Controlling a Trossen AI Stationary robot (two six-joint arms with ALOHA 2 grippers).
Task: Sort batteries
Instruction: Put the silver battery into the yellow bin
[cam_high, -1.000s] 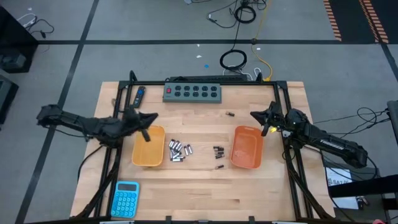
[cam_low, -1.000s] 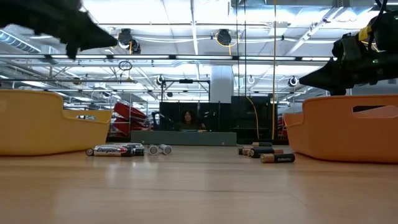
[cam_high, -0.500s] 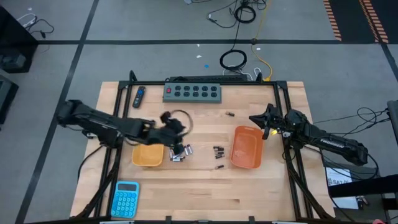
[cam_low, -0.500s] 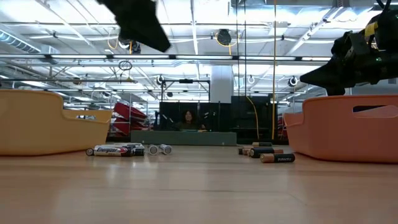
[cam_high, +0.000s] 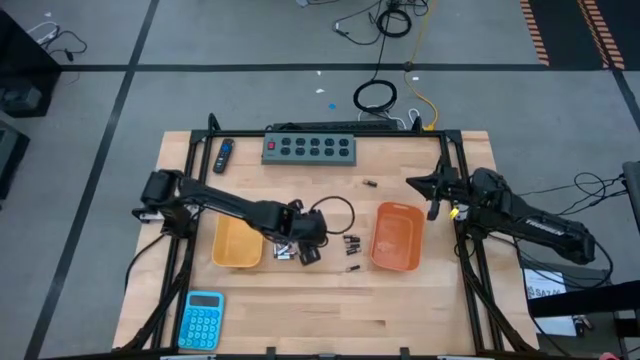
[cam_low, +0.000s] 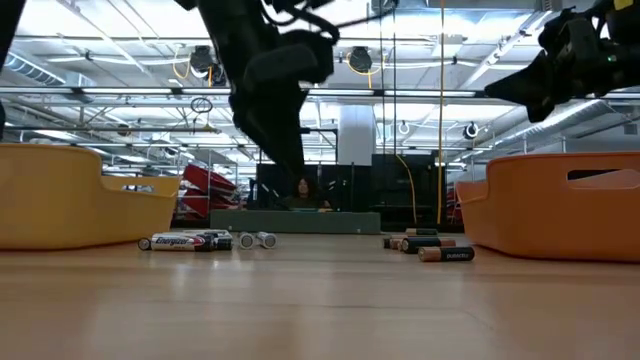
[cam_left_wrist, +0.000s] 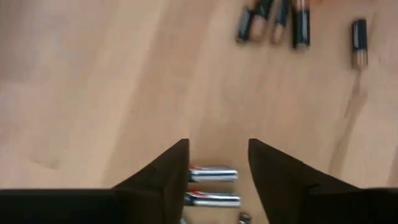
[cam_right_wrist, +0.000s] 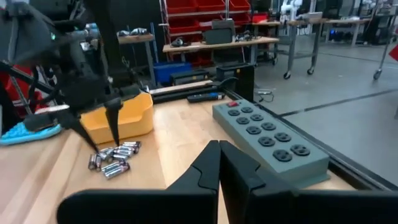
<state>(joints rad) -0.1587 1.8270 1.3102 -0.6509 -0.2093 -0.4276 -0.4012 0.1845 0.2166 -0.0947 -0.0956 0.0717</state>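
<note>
Several silvery batteries (cam_high: 283, 246) lie in a heap on the table beside the yellow bin (cam_high: 236, 246). Several dark batteries (cam_high: 350, 242) lie near the orange bin (cam_high: 397, 236), one more (cam_high: 369, 184) lies farther back. My left gripper (cam_left_wrist: 217, 146) hangs open above the right edge of the silvery heap, fingers pointing down, and two silvery cells (cam_left_wrist: 211, 175) show between them. In the low view its fingers (cam_low: 290, 165) end clear above the table. My right gripper (cam_high: 432, 190) is shut and hovers above the orange bin's far edge.
A grey power strip (cam_high: 310, 148) and a blue-and-black gadget (cam_high: 224, 155) lie along the far edge. A blue calculator (cam_high: 203, 318) sits at the near left. Bare wood lies in front of both bins. A person shows far behind the table (cam_low: 301, 190).
My left gripper has swung from above the yellow bin toward the table's right, across to the silvery batteries, and has come down over them. My right gripper has risen a little. The batteries have not moved.
</note>
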